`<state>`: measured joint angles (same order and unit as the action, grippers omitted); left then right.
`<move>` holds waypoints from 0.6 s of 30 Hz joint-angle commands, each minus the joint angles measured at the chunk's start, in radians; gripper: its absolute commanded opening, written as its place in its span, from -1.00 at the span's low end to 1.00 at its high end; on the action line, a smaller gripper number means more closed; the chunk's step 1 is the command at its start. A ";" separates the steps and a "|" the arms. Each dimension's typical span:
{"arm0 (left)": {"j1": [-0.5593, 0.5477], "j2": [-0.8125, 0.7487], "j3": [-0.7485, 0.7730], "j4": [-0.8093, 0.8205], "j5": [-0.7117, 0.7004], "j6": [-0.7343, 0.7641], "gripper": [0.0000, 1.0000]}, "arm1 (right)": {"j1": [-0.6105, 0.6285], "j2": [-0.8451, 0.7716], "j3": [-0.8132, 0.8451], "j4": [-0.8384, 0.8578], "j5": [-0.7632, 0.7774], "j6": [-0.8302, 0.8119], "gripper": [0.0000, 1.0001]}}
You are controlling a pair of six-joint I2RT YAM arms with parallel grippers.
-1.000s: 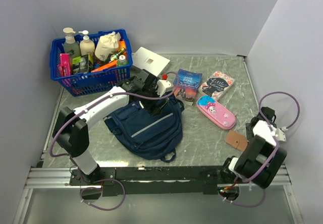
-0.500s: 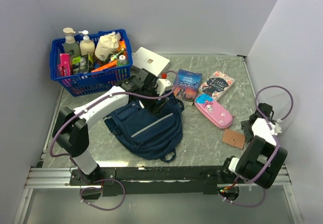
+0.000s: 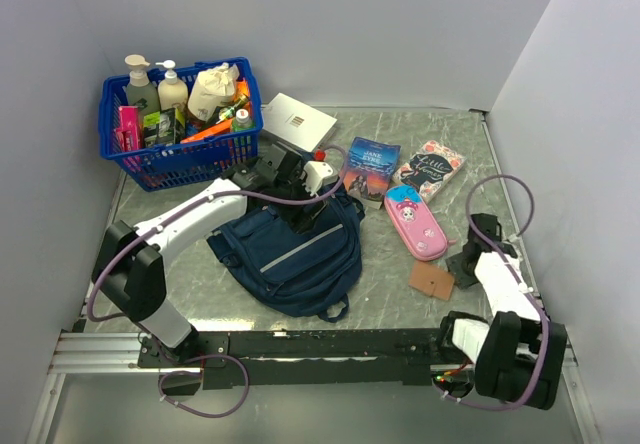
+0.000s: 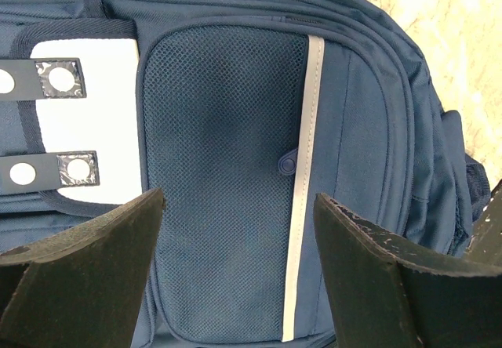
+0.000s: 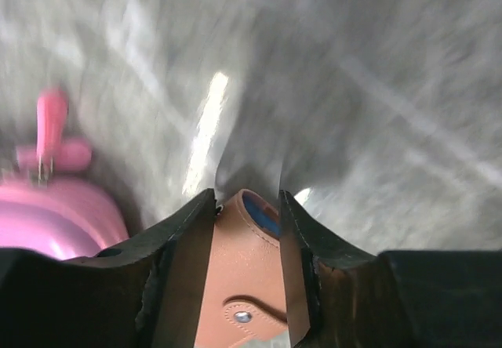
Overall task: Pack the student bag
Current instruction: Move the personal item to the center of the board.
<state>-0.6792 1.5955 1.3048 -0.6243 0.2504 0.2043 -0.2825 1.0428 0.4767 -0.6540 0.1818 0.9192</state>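
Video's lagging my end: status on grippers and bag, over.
Left gripper open, hovering over student bag's mesh pocket. Right gripper pinching tan wallet. Bag flat, looks zipped. Pink pencil case close beside wallet.

Blue basket (image 3: 185,159) is sitting far left, bottles (image 3: 138,82) and packets crowding it. Just right, a white box (image 3: 297,121) is lying flat. Dark blue book (image 3: 371,169) and floral book (image 3: 429,169) are lying side by side; pink pencil case (image 3: 417,224) is lying nearer, brown wallet (image 3: 432,280) nearer again.
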 commanded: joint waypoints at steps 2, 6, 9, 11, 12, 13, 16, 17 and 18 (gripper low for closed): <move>0.000 -0.052 -0.024 0.049 0.016 -0.008 0.64 | 0.193 -0.020 0.014 -0.064 0.001 0.101 -0.24; 0.001 -0.058 -0.027 0.052 0.009 -0.002 0.64 | 0.304 -0.015 0.034 -0.088 0.005 0.168 -0.59; 0.004 -0.065 -0.032 0.051 0.006 0.004 0.64 | 0.380 -0.009 0.042 -0.087 0.004 0.193 -0.75; 0.009 -0.068 -0.035 0.049 0.004 0.010 0.64 | 0.411 0.002 0.049 -0.096 0.010 0.207 -0.78; 0.009 -0.068 -0.035 0.049 0.004 0.012 0.63 | 0.443 0.003 0.051 -0.093 0.008 0.207 -0.77; 0.012 -0.068 -0.036 0.049 0.004 0.015 0.63 | 0.454 0.002 0.054 -0.090 0.008 0.204 -0.74; 0.017 -0.071 -0.035 0.049 0.007 0.014 0.63 | 0.491 -0.007 0.060 -0.101 0.028 0.184 -0.45; 0.018 -0.071 -0.036 0.048 0.007 0.015 0.63 | 0.491 -0.026 0.054 -0.096 0.024 0.173 -0.35; 0.020 -0.069 -0.033 0.048 0.009 0.014 0.63 | 0.493 -0.038 0.039 -0.090 0.022 0.162 -0.18</move>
<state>-0.6685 1.5665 1.2770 -0.6022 0.2493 0.2054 0.1905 1.0401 0.4931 -0.7280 0.1867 1.0882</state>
